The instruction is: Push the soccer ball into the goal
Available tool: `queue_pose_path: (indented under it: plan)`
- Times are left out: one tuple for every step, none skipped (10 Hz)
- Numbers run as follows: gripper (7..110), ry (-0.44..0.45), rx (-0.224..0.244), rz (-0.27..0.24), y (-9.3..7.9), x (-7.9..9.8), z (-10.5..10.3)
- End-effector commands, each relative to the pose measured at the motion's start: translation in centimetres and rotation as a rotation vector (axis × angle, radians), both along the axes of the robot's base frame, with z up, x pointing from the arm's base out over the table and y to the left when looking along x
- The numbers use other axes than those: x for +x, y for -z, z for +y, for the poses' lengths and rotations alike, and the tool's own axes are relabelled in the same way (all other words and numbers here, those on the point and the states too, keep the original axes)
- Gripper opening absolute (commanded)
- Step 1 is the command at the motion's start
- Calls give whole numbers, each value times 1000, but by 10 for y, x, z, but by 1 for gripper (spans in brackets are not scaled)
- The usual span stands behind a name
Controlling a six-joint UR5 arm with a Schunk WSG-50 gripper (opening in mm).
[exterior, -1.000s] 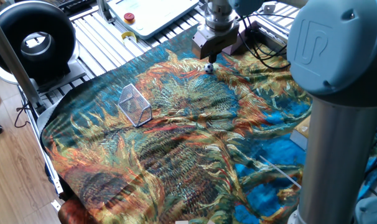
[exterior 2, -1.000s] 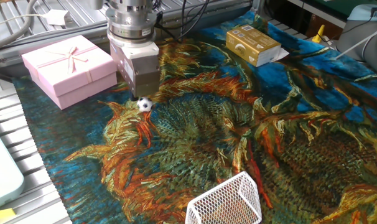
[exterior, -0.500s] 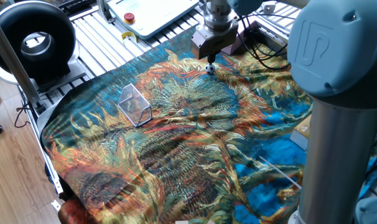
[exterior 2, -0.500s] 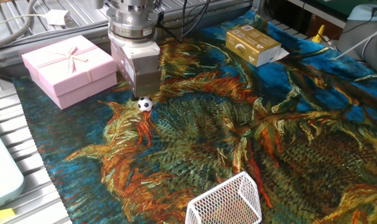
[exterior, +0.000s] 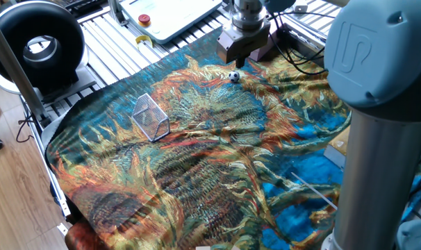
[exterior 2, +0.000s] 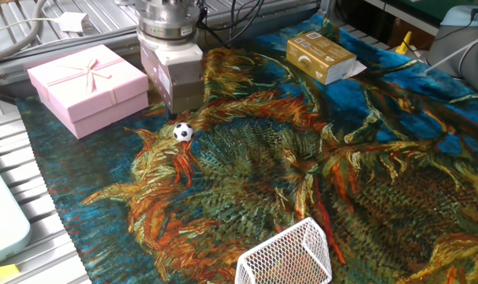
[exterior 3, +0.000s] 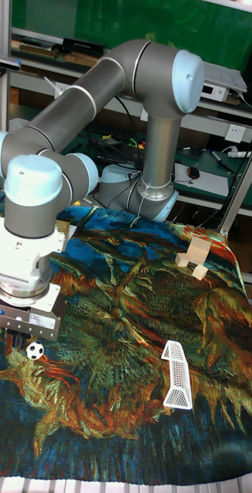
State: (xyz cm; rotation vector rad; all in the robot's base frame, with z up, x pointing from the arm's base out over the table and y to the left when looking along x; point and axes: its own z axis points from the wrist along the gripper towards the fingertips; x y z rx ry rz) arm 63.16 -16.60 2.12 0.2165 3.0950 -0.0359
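The soccer ball [exterior 2: 183, 132] lies on the patterned cloth [exterior 2: 318, 181] just before the end effector [exterior 2: 180, 109] — fingers hidden, state unclear — well apart from the goal [exterior 2: 286, 255], cut off by the frame's bottom edge.
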Motion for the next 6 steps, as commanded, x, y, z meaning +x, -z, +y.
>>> queue_pose_path:
  plan:
    - [7,29,43,13,-4,-4,4]
    - [7,35,43,10,-2,-3,4]
    - [7,37,43,5,-1,-2,4]
    - [7,37,42,5,-1,-2,4]
    - [7,37,37,5,-1,-2,2]
    - [7,34,25,-3,-1,0,-1]
